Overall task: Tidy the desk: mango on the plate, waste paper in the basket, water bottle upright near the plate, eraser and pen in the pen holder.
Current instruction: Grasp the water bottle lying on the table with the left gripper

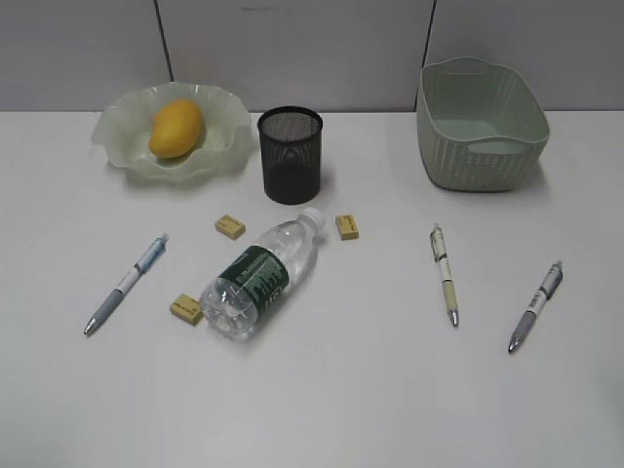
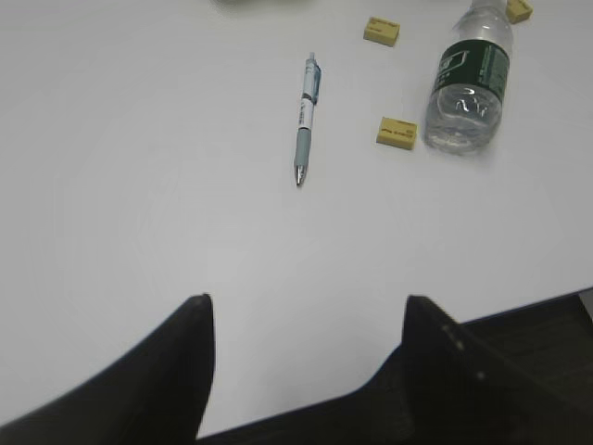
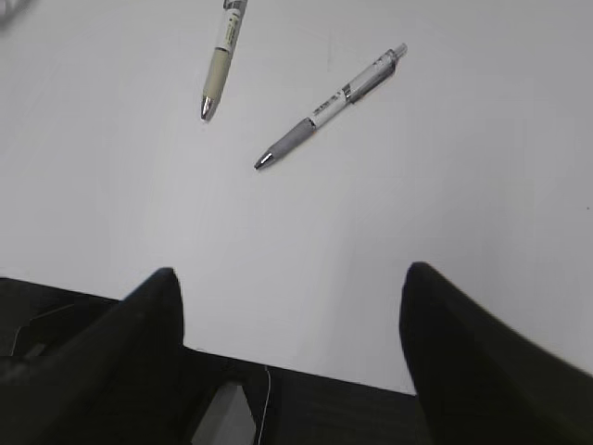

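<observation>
The mango (image 1: 176, 128) lies in the wavy-rimmed plate (image 1: 119, 125) at the back left. The black mesh pen holder (image 1: 290, 154) stands right of the plate. The water bottle (image 1: 261, 275) lies on its side mid-desk (image 1: 341, 390); the left wrist view shows it too (image 2: 470, 82). Three yellow erasers lie around it (image 1: 230, 226) (image 1: 347, 226) (image 1: 186, 309). Three pens lie flat: one on the left (image 1: 127, 283), two on the right (image 1: 445, 273) (image 1: 535, 305). The basket (image 1: 480, 122) stands at the back right. No waste paper shows. My left gripper (image 2: 304, 301) and right gripper (image 3: 292, 273) are open and empty over the desk's front edge.
A grey panelled wall runs behind the desk. Both arms are out of the exterior view. The desk's dark front edge shows below each gripper in the wrist views.
</observation>
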`<state>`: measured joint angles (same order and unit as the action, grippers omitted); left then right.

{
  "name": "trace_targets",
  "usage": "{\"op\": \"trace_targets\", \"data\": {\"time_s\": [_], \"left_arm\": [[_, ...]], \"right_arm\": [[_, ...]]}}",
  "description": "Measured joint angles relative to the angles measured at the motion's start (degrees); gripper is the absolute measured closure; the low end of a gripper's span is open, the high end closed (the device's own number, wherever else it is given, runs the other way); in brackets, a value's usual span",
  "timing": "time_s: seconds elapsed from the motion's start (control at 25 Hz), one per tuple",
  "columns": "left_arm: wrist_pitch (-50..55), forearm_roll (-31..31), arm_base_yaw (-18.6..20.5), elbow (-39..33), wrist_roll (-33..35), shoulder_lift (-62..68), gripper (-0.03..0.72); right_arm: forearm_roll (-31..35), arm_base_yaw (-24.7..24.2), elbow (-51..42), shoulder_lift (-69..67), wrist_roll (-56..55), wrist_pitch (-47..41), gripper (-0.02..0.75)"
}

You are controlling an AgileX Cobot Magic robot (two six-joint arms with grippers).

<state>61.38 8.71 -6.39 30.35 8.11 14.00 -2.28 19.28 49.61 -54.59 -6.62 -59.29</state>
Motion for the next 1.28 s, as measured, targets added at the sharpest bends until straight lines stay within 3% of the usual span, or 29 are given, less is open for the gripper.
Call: {"op": "trace_targets", "data": {"time_s": [0.44,0.76,1.28], "left_arm": [[0.0,0.0,0.0,0.0,0.0,0.0,0.207],[0.0,0.0,0.0,0.0,0.0,0.0,0.207],[0.0,0.0,0.0,0.0,0.0,0.0,0.207]], "right_arm": [[0.2,0.0,-16.9,22.4,0.0,2.3,0.169],[0.4,0.0,-17.8,34.8,1.2,0.0,0.169],[2.3,0.0,-20.6,40.9,5.2,-0.6,0.169]]}}
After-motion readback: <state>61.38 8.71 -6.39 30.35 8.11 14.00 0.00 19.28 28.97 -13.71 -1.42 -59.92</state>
